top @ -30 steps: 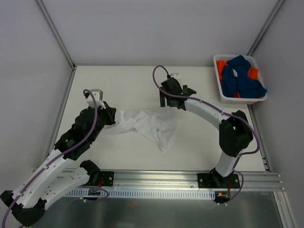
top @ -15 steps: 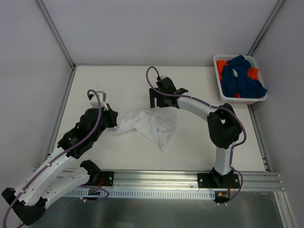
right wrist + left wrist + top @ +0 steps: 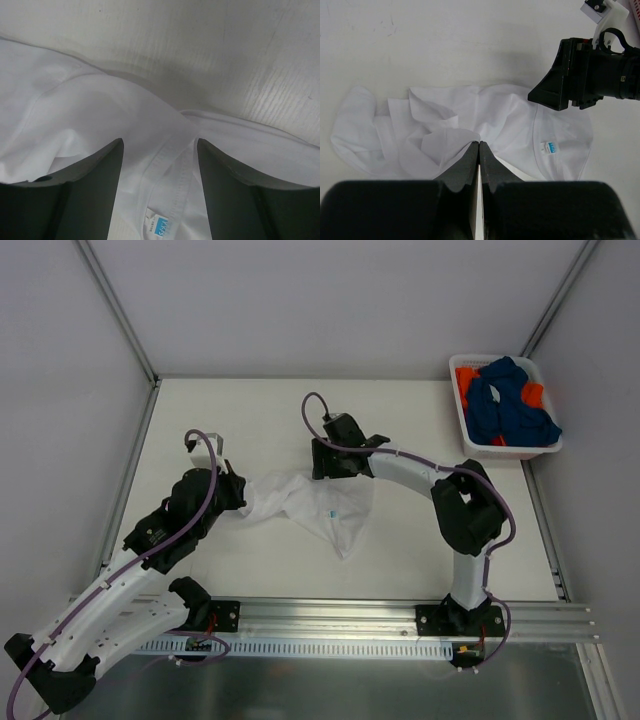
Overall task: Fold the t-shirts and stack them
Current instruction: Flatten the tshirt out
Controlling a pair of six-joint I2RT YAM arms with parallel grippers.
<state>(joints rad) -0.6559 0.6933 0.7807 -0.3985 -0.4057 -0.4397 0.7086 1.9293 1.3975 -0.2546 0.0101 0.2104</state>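
The white t-shirt (image 3: 318, 502) is lying in a crumpled heap in the middle of the table (image 3: 250, 420). It is almost the same colour as the table. It is spreading out sideways, with many folds and bumps in it, and one corner is pointing toward the near edge.

The left gripper (image 3: 237, 495) is sitting at the left end of the shirt. Its claw is squeezing tight, with both black fingers (image 3: 470, 160) pressing together. A fold of the white cloth is sticking up between them, so this claw is holding the white t-shirt.

The right gripper (image 3: 325, 465) is reaching down at the far edge of the shirt. Its claw is standing partly wide, with a clear gap between the two fingers (image 3: 95, 170). In the right wrist view, the neck hem (image 3: 167, 150) of the shirt is lying in that gap. The fingers are not pinching it. A small blue and white label (image 3: 162, 230) is showing just below the hem.

A white plastic basket (image 3: 505, 450) is sitting in the far right corner of the table, well apart from the white shirt. Dark blue t-shirts (image 3: 510, 405) and bright orange t-shirts (image 3: 465, 380) are lying bunched up inside it.
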